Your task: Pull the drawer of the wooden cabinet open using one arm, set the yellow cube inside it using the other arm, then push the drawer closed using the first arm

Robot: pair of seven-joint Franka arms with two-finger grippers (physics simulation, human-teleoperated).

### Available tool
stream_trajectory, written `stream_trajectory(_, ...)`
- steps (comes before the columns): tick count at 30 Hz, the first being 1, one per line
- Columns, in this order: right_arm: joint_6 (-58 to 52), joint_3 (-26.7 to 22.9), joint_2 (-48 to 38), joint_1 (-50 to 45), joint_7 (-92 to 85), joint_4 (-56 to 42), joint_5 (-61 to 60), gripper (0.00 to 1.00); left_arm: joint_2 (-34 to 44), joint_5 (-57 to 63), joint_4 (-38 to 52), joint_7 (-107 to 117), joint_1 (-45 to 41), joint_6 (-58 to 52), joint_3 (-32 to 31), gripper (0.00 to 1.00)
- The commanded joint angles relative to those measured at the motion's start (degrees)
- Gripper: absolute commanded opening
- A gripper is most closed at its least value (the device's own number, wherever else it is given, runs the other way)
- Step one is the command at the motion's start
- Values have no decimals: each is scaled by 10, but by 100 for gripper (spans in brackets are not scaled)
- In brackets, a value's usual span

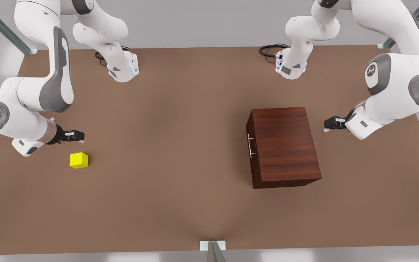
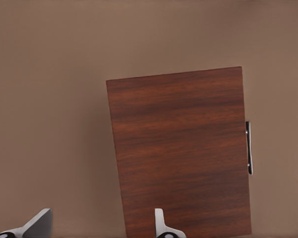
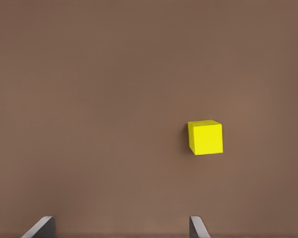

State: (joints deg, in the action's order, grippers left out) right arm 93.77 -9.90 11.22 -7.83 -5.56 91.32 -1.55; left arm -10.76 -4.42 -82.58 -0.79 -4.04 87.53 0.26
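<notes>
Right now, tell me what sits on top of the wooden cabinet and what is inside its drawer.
The wooden cabinet has a bare flat top. Its drawer is shut, so its inside is hidden. The yellow cube lies on the table, far off.

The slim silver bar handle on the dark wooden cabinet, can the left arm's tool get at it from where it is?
Probably not directly: the left tool hangs behind the dark wooden cabinet, while the slim silver bar handle is on the opposite face. It must go around.

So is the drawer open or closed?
Closed. The drawer front sits flush with the wooden cabinet, only its handle sticking out.
</notes>
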Motion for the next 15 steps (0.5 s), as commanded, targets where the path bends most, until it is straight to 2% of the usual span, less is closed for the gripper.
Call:
stream_trajectory(1,-1,0,-1,0,-9,0,0,100,0,-8,-2,-3,0,9,0,100)
stream_trajectory(6,-16,0,-1,1,-10,1,2,100,3,-13,-2,-8,-3,10,-2,100)
stream_trajectory(7,-17,0,-1,4,-10,1,3,100,4,25,-2,-9,-18,9,-5,100)
stream_trajectory(10,-17,0,2,4,-10,1,3,100,-2,78,1,79,-159,11,-4,100)
stream_trajectory(13,-22,1,12,-1,-10,8,5,100,-26,96,9,215,-229,14,-4,100)
stream_trajectory(15,-20,1,12,3,-10,11,5,100,-46,91,10,217,-247,13,-4,100)
